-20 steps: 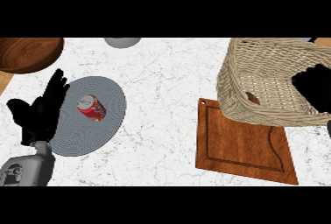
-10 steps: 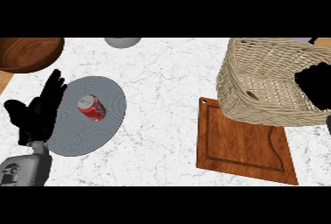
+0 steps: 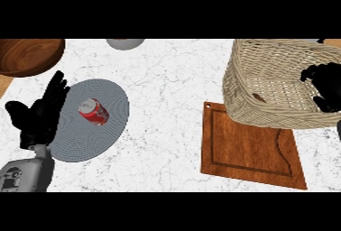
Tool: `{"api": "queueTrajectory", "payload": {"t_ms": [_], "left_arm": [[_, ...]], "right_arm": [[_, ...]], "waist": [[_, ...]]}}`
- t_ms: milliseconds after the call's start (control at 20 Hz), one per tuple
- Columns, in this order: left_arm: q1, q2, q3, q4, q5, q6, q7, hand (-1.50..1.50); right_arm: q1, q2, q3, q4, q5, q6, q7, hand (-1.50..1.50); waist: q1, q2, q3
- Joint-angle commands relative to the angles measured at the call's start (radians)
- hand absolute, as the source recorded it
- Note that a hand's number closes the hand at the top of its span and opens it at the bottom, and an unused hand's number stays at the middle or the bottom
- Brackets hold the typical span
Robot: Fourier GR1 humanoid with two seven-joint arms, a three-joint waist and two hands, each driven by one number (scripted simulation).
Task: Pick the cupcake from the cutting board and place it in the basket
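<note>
Head view | right hand [image 3: 326, 85] inside basket [image 3: 266, 67] — fingers curled, contents unclear | left hand [image 3: 40, 113] spread

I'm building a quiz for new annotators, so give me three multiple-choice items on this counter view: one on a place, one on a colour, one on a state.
1. Where does the red can lie?
A. on the grey plate
B. in the wicker basket
C. on the cutting board

2. What colour is the bowl at the upper left?
A. white
B. brown wood
C. blue

3. How is the left hand held?
A. curled round the can
C. pinching the plate's rim
B. open, fingers straight

Key: 1 A, the can rests on the plate's ribbed face. 2 B, its wood grain shows. 3 B, its fingers point up beside the plate and hold nothing.
</note>
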Motion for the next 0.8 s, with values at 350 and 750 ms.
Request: {"api": "queueTrajectory", "payload": {"t_ms": [350, 750], "left_arm": [[0.02, 0.006, 0.011, -0.004, 0.001, -0.002, -0.005, 0.0], [0.037, 0.007, 0.013, -0.02, 0.006, -0.011, -0.006, 0.0]], "right_arm": [[0.005, 0.072, -0.227, -0.142, -0.393, 0.139, -0.061, -1.5], [-0.056, -0.103, -0.454, -0.178, -0.643, 0.435, -0.021, -1.5]], "waist": [[-0.016, 0.007, 0.02], [-0.012, 0.009, 0.02]]}}
